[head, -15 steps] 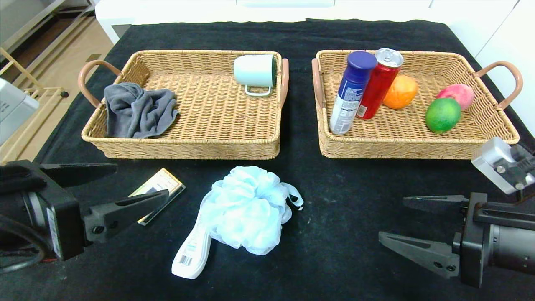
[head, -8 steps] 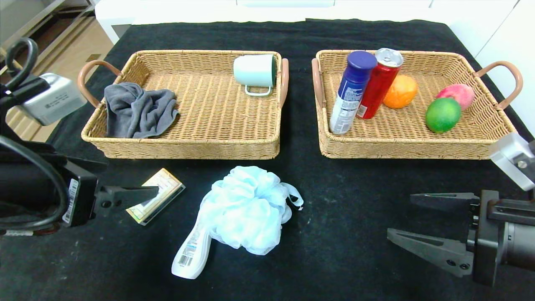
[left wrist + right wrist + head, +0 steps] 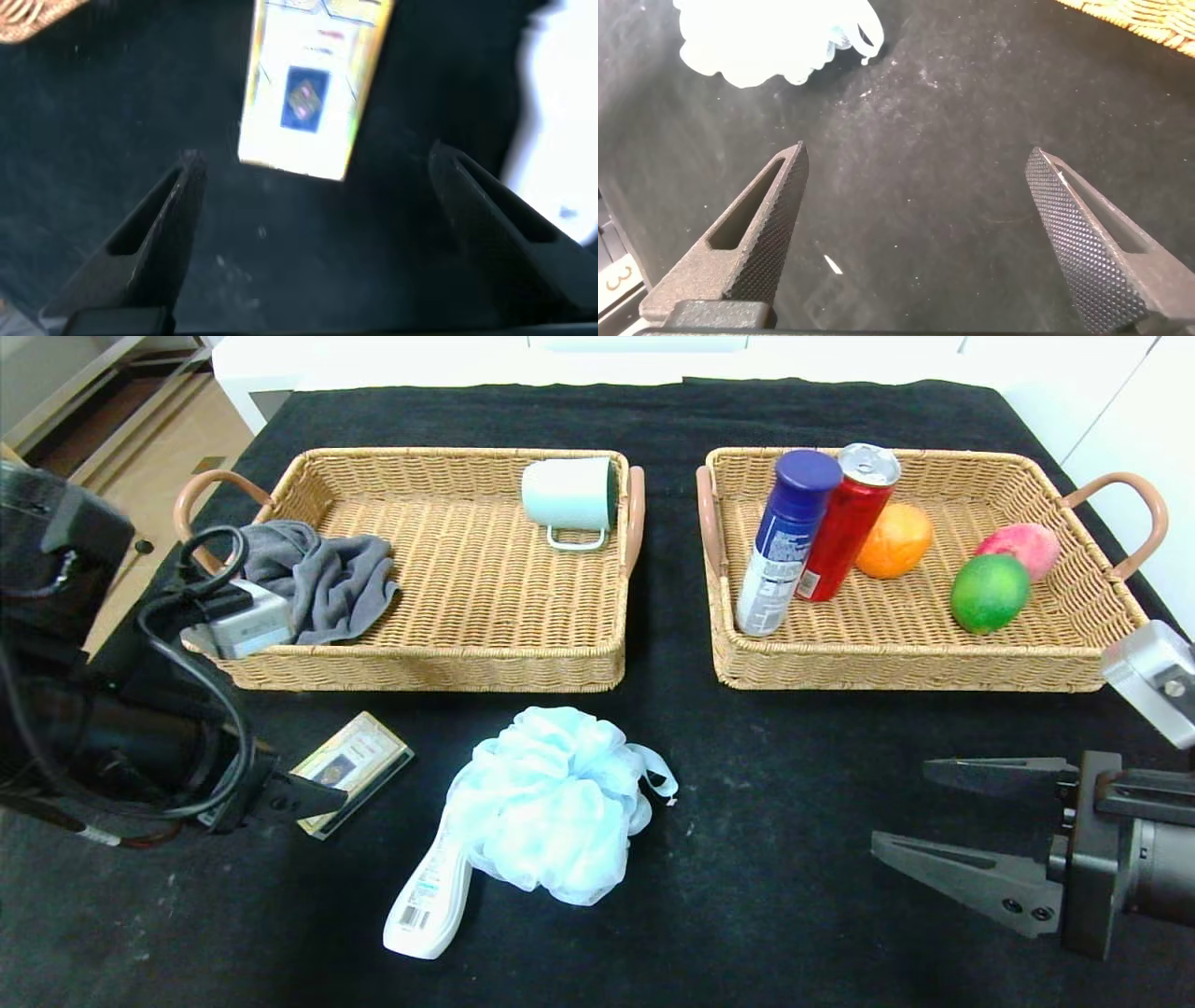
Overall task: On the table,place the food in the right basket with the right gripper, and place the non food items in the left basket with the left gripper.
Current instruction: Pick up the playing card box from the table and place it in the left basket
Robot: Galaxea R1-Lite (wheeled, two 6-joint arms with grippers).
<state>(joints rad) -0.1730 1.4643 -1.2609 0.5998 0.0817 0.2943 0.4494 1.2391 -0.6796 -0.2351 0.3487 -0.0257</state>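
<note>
On the black table (image 3: pixel 766 784) lie a gold-edged card box (image 3: pixel 353 773), a pale blue bath pouf (image 3: pixel 551 826) and a white bottle (image 3: pixel 429 901) half under the pouf. My left gripper (image 3: pixel 315 157) is open just short of the card box (image 3: pixel 313 93), its jaws wide to either side; one finger (image 3: pixel 313 798) shows by the box's near edge. The red can (image 3: pixel 848 523), blue-capped canister (image 3: pixel 784 546) and green lime (image 3: pixel 988 593) are in the right basket (image 3: pixel 915 658). My right gripper (image 3: pixel 901 803) hangs open and empty over bare cloth at the near right.
The left basket (image 3: pixel 420 653) holds a grey cloth (image 3: pixel 327 579) and a mug (image 3: pixel 569 495) on its side. An orange (image 3: pixel 894 539) and a pink fruit (image 3: pixel 1019 546) also lie in the right basket. My left arm covers the left basket's near left corner.
My left arm has swung round and dropped, bringing its gripper low at the card box's near edge. My right gripper has drifted slightly to the right. No object has moved.
</note>
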